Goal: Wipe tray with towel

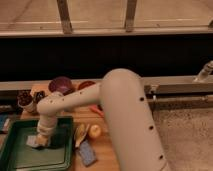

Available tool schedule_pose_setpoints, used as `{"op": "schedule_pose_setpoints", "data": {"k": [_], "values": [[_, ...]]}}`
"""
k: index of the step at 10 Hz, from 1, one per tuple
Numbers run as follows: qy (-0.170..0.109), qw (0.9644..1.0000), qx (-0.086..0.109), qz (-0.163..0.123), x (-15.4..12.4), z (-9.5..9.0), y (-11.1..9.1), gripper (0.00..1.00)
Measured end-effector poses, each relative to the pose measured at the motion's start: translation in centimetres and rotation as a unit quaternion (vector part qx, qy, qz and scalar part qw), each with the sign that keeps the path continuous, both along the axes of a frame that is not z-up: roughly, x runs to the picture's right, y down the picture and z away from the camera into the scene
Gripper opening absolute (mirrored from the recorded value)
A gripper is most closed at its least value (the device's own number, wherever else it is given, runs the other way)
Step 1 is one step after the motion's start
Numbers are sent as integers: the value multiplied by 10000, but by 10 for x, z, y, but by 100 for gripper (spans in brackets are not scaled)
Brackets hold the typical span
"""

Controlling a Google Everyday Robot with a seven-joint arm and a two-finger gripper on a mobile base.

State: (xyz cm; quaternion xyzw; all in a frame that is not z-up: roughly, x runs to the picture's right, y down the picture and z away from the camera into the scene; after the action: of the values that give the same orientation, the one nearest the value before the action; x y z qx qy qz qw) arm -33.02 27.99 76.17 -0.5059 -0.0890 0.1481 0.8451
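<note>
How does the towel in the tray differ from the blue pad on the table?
The towel is pale grey-blue; the pad is darker blue. The towel lies inside the green tray, the pad on the table right of it. The gripper is down on the towel; nothing touches the pad. Both are small and bluish.

No readable text, no labels, brands, numbers or signs on anything in view
</note>
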Motion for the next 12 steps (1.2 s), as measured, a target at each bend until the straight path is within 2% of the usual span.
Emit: {"op": "schedule_pose_setpoints", "data": {"k": [2, 4, 5, 7, 10, 12], "values": [[134, 9998, 82, -129, 3, 1, -1, 0], [182, 9996, 210, -103, 6, -16, -9, 0], [265, 9993, 270, -42, 16, -29, -11, 0], [411, 9988, 265, 42, 31, -36, -5, 0], [666, 9977, 70, 92, 47, -24, 12, 0], [806, 9967, 17, 126, 54, -15, 9, 0]]}}
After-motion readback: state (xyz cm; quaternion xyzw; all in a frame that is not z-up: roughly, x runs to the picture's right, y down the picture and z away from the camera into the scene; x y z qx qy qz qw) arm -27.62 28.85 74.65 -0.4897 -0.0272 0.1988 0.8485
